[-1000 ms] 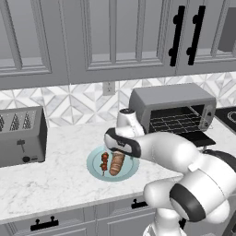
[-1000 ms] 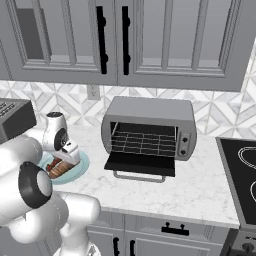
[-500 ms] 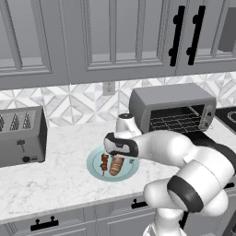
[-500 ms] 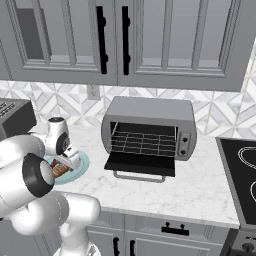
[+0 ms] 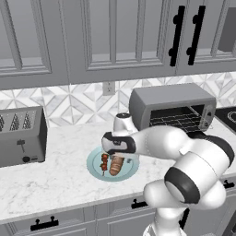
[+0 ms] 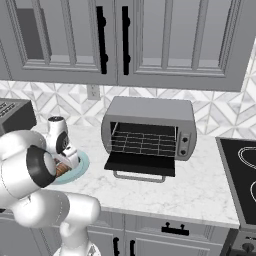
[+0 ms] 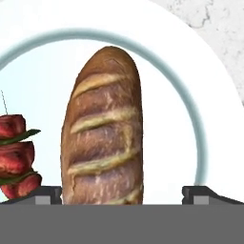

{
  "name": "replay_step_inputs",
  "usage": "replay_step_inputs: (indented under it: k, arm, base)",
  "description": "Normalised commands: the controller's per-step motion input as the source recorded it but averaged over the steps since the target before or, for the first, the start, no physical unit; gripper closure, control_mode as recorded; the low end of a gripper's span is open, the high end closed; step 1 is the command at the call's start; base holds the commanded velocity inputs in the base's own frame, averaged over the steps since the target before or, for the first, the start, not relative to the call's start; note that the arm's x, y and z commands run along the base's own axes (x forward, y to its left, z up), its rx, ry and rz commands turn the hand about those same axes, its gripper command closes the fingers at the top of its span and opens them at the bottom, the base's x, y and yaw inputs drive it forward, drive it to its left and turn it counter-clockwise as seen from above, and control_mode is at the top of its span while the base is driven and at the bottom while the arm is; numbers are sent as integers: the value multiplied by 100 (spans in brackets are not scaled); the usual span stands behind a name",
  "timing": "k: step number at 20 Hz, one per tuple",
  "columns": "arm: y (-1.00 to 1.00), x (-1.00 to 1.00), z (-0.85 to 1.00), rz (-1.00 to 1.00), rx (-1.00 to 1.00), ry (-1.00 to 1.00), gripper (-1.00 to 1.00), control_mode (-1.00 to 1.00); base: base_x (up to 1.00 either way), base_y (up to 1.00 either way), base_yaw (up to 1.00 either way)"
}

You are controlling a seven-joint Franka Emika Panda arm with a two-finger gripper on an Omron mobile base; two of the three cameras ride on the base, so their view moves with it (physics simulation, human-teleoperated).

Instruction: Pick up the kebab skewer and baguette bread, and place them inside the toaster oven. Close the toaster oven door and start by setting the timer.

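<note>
My gripper (image 7: 122,194) hangs low over the pale blue plate (image 7: 198,138), jaws spread wide, one dark fingertip on each side of the baguette bread (image 7: 102,138) with bare plate only between the right tip and the crust. From my hand, the loaf's long axis runs straight away from me, its rounded far end toward the plate's rim, its slashes crossing at a slant. The kebab skewer (image 7: 16,155) lies just beside it on one side, roughly parallel, red chunks stacked along the thin stick whose bare tip points the same way.

From the left base view, the plate (image 5: 94,163) sits on the marble counter (image 5: 55,184) between the slotted toaster (image 5: 20,136) and the toaster oven (image 5: 173,108); bread (image 5: 116,165) and skewer (image 5: 104,162) lie side by side.

In the right base view, the toaster oven door (image 6: 141,163) is dropped open, wire rack (image 6: 145,142) bare, knobs (image 6: 184,145) on the right-hand panel.
</note>
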Motion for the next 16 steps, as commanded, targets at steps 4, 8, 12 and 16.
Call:
replay_step_inputs:
  k: [4, 8, 12, 16]
  arm:
    - [4, 6, -4, -1, 0, 1, -100, -100]
    - [3, 1, -11, -1, 0, 1, -100, -100]
    - [2, 2, -19, -1, 0, 0, -100, -100]
    - [1, 1, -16, 0, 0, 0, -100, -100]
  base:
    - [0, 0, 0]
    - [0, 0, 0]
    - [0, 0, 0]
    - [0, 0, 0]
